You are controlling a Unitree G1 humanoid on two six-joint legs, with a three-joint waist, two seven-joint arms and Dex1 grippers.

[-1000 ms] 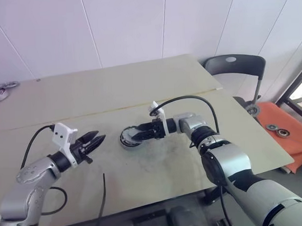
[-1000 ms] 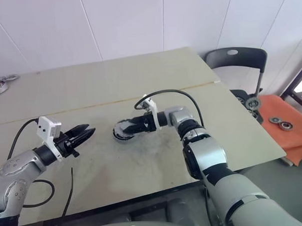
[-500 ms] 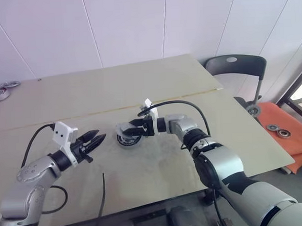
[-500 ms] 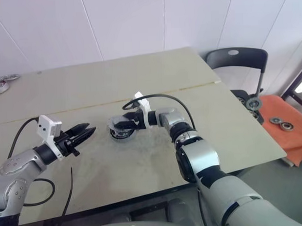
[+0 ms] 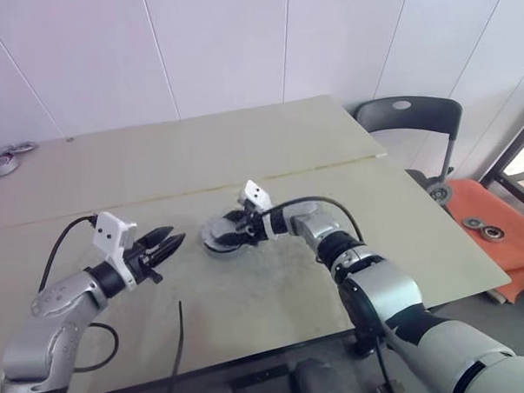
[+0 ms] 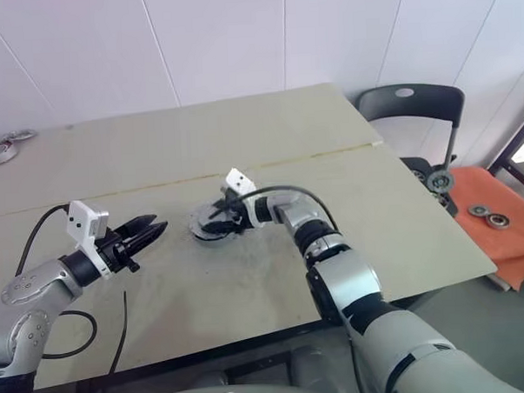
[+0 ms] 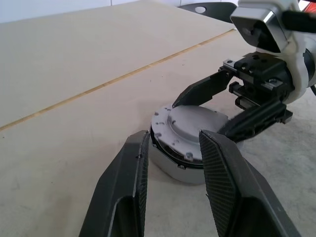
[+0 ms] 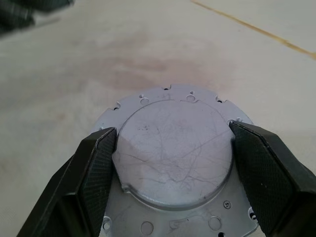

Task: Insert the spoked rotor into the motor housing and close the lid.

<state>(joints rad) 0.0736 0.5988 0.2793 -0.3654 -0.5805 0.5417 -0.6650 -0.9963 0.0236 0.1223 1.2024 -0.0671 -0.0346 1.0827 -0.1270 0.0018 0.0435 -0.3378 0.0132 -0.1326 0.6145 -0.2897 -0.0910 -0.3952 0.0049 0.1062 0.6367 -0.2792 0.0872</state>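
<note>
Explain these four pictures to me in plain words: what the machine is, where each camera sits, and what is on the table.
This is a two-armed humanoid robot at a beige table. Two pictures come from cameras on its head, looking down over the arms; the other two from cameras on each wrist. On the table sits a round motor housing with a grey metal lid on top. The right gripper has its black fingers on either side of the lid's raised centre. The left gripper hangs open beside it, holding nothing.

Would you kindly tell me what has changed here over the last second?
The right pincer rolled over and brought the grey lid, already between its fingers, down level onto the housing. The left pincer stayed hovering open beside it; the assembly kept its spot on the table.
</note>
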